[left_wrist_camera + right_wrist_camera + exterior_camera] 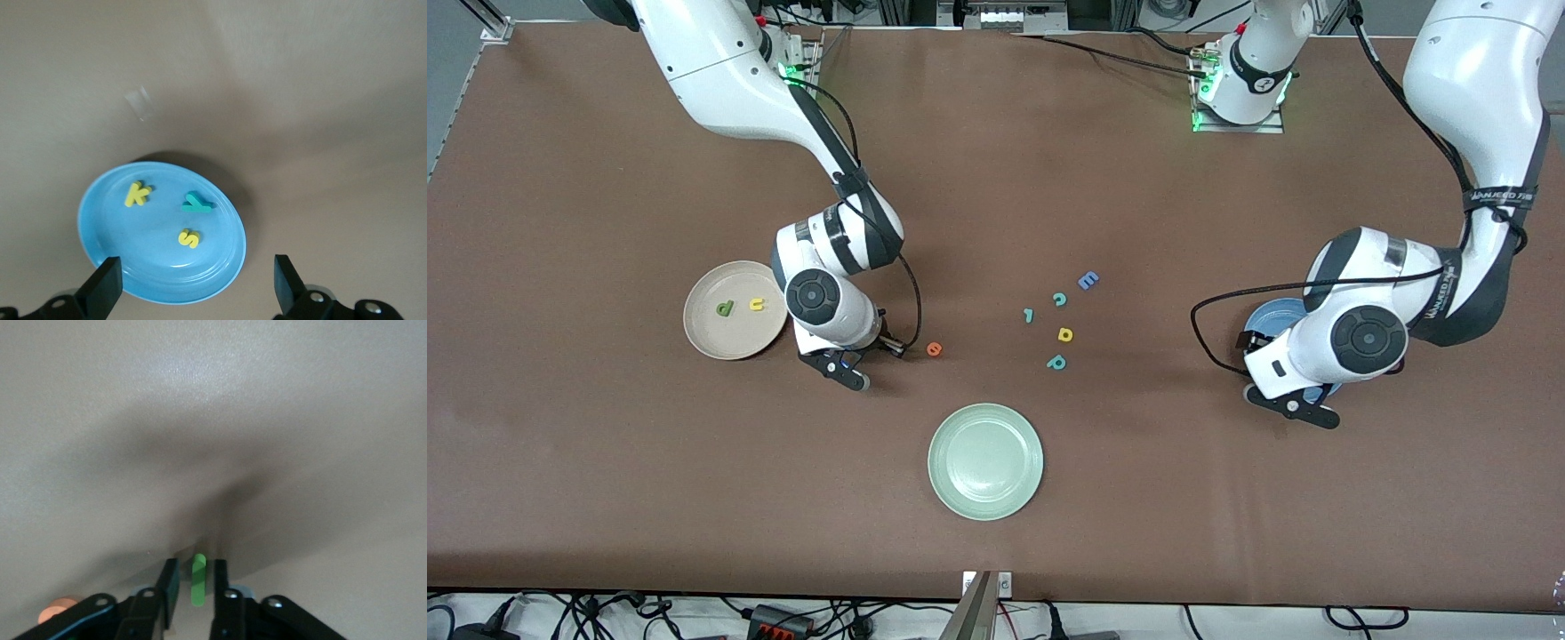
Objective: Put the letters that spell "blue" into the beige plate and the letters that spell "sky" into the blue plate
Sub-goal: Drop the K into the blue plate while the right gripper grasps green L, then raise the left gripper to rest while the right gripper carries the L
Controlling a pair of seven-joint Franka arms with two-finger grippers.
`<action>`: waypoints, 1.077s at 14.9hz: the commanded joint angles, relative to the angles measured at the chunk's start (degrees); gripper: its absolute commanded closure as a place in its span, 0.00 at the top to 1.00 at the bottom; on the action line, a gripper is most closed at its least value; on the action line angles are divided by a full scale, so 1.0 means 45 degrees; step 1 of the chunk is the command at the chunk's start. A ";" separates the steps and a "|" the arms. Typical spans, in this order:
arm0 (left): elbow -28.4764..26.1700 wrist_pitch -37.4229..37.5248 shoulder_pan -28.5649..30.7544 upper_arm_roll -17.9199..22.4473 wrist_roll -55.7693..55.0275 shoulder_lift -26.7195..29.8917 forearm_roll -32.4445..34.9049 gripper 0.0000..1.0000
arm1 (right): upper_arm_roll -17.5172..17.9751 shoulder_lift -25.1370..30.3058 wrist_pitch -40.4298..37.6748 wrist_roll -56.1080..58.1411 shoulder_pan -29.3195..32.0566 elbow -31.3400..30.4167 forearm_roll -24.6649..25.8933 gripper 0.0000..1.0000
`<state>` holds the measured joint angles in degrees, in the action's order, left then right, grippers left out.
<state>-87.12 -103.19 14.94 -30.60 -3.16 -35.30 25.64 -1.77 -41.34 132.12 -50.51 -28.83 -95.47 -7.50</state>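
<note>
The beige plate (735, 310) toward the right arm's end holds the green b (725, 308) and yellow u (757, 304). Just beside it, the right gripper (193, 583), on a sharply bent arm, reaches down to the table with its fingers closing around the green stick l (198, 588), the orange e (934, 349) nearby. The left gripper (195, 287) hangs wide open over the blue plate (120, 227), where the yellow k (137, 194), teal y (197, 203) and yellow s (189, 238) lie.

The left arm's wrist hides most of the blue plate (1267, 313) at the front view's right, and the orange e (57, 611) is partly hidden behind the gripper's left finger at the right wrist view's lower left.
</note>
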 commanded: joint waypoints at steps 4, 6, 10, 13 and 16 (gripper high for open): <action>0.2695 0.1443 0.0098 -0.0445 0.0018 0.0188 -0.0464 1.00 | -0.0056 -0.0247 -0.0004 -0.0182 -0.0235 0.0258 -0.0052 0.11; 0.3537 0.2301 0.0118 -0.0446 0.0018 0.0403 -0.0773 1.00 | -0.0076 -0.0150 -0.0024 -0.0162 -0.0176 0.0258 -0.0072 0.00; 0.4711 0.4118 0.0119 -0.0348 -0.0156 0.0871 -0.1635 1.00 | -0.0387 0.0727 -0.0995 -0.0025 0.0136 0.0044 0.0104 0.00; 0.4674 0.4551 -0.0036 0.0407 -0.0333 0.1765 -0.2159 1.00 | -0.1031 0.1741 -0.1527 0.0635 0.0332 -0.1045 0.0143 0.00; 0.3740 0.4591 -0.1655 0.3879 -0.0236 0.3406 -0.4790 1.00 | -0.1908 0.2815 -0.1547 0.1942 0.0313 -0.2568 0.0162 0.00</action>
<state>-66.12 -83.03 11.83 -22.86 -4.36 -26.21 10.90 -8.41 -34.14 124.78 -45.58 -27.36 -99.58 -7.37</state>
